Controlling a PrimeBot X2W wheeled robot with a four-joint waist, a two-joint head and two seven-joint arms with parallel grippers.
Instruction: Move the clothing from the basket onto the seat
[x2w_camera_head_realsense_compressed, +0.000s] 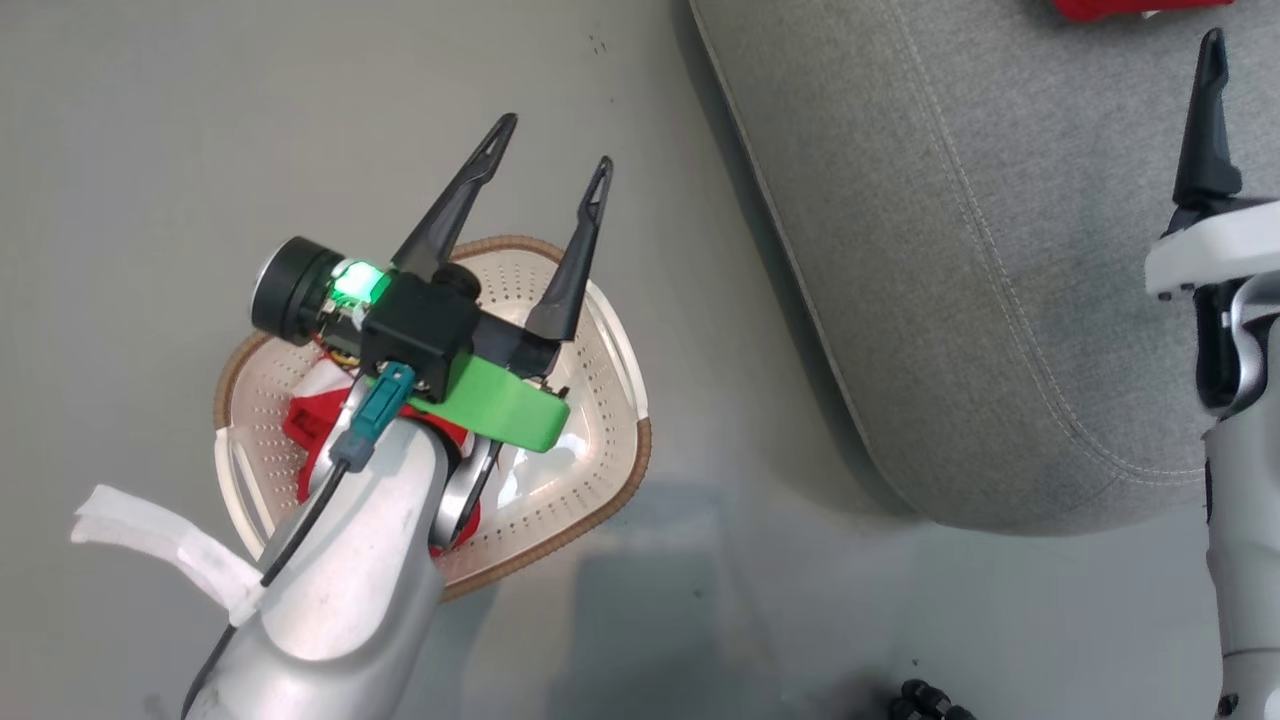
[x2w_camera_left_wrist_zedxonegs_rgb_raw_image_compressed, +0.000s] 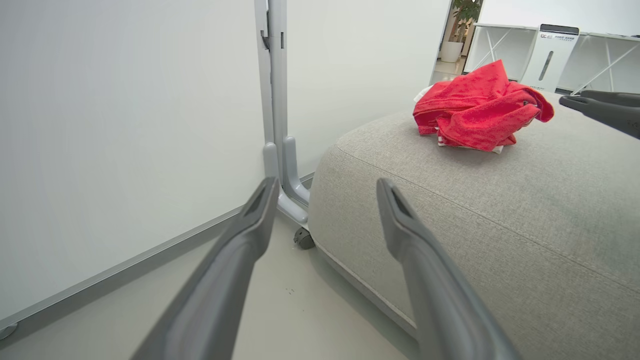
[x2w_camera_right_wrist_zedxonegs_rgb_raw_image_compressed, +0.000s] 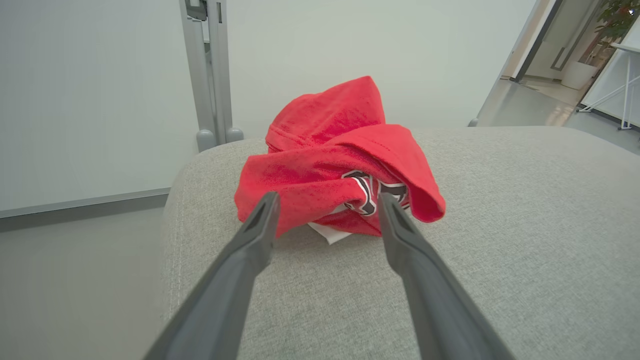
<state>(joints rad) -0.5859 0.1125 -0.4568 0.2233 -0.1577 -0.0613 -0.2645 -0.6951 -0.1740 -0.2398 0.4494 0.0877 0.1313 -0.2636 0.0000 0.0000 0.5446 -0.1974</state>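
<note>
A: Right jaws first. How do they stand?
B: Spread wide, nothing between them! The two long fingers (x2w_camera_right_wrist_zedxonegs_rgb_raw_image_compressed: 247, 255) hang low over the seat (x2w_camera_right_wrist_zedxonegs_rgb_raw_image_compressed: 500, 225), tips right at the near side of the clothing (x2w_camera_right_wrist_zedxonegs_rgb_raw_image_compressed: 340, 160). Touching or just apart, I cannot tell.
A: And the clothing itself?
B: A crumpled bright red heap, black-and-white lettering at the front, a white scrap peeking out underneath. It lies on the seat near the rounded corner beside the grey post (x2w_camera_right_wrist_zedxonegs_rgb_raw_image_compressed: 210, 75).
A: Over to the left jaws.
B: Parted wide as well, and empty. Their fingers (x2w_camera_head_realsense_compressed: 460, 195) make a V above the basket (x2w_camera_head_realsense_compressed: 600, 420), tips reaching past its far rim in the head view.
A: Anything inside the basket?
B: Yes, a red garment (x2w_camera_head_realsense_compressed: 305, 430) with some white on it, down on the bottom, largely hidden under the pale left forearm (x2w_camera_head_realsense_compressed: 350, 560).
A: Where does the basket stand?
B: On the grey floor (x2w_camera_head_realsense_compressed: 150, 150), near the seat's rounded edge, a strip of floor between them.
A: And the left wrist view?
B: One right finger (x2w_camera_left_wrist_zedxonegs_rgb_raw_image_compressed: 600, 107) just beside the red heap, up on the seat.
</note>
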